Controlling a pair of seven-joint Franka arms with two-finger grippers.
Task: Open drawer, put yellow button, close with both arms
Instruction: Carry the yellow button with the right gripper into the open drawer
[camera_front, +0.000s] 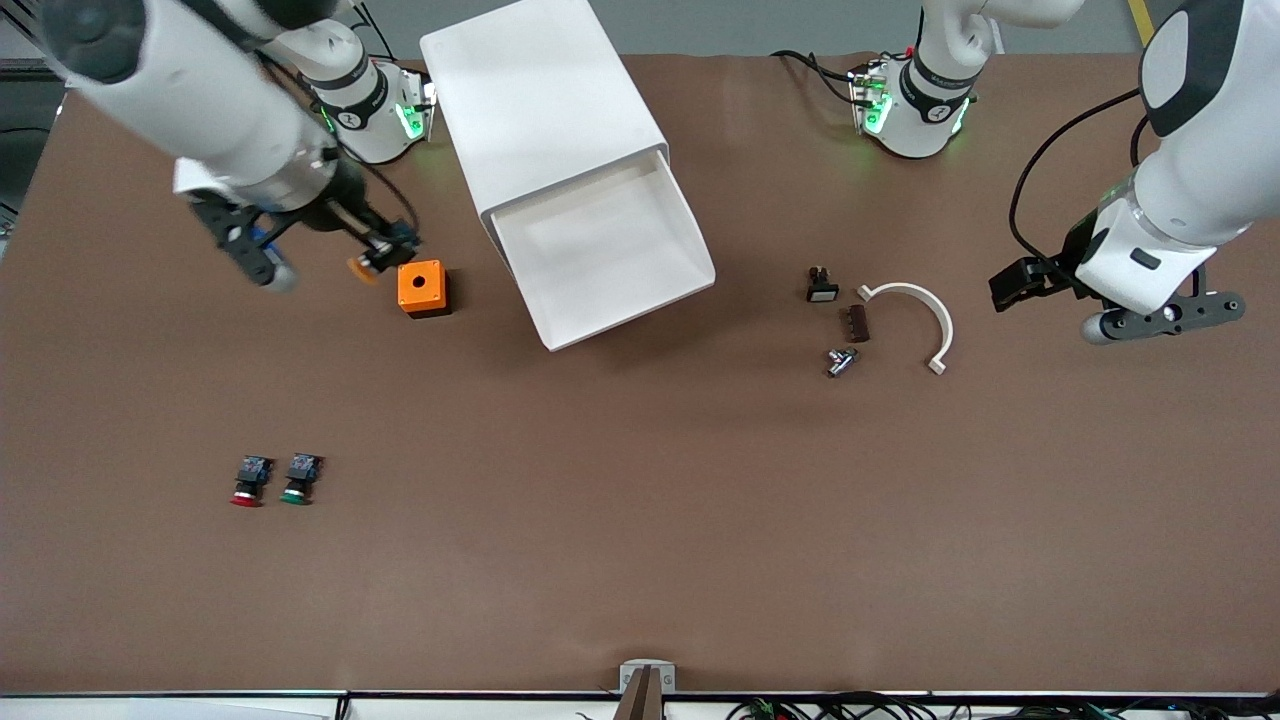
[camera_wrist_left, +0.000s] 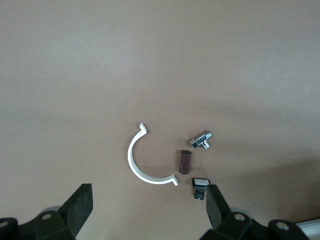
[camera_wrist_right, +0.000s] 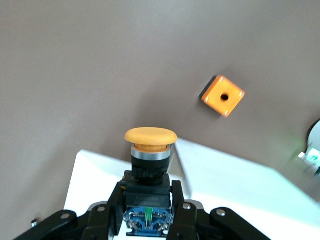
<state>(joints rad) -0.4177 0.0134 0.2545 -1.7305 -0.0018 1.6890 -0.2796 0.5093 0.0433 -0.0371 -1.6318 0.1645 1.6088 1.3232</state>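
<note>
The white cabinet (camera_front: 540, 100) lies between the arms' bases, and its top drawer (camera_front: 600, 245) is pulled out and empty. My right gripper (camera_front: 385, 255) is up in the air beside the orange cube with a hole (camera_front: 422, 288). It is shut on the yellow button (camera_front: 362, 268). In the right wrist view the fingers (camera_wrist_right: 177, 200) clamp the button's black body, with the yellow cap (camera_wrist_right: 150, 136) pointing away and a white surface (camera_wrist_right: 235, 190) below. My left gripper (camera_front: 1005, 290) hangs open and empty in the air near the left arm's end. Its open fingers (camera_wrist_left: 215, 200) frame small parts on the table.
A red-capped button (camera_front: 247, 480) and a green-capped button (camera_front: 299, 478) lie side by side nearer the front camera. A white curved clip (camera_front: 925, 315), a small black switch (camera_front: 822, 285), a brown piece (camera_front: 858, 323) and a metal fitting (camera_front: 842, 360) lie toward the left arm's end.
</note>
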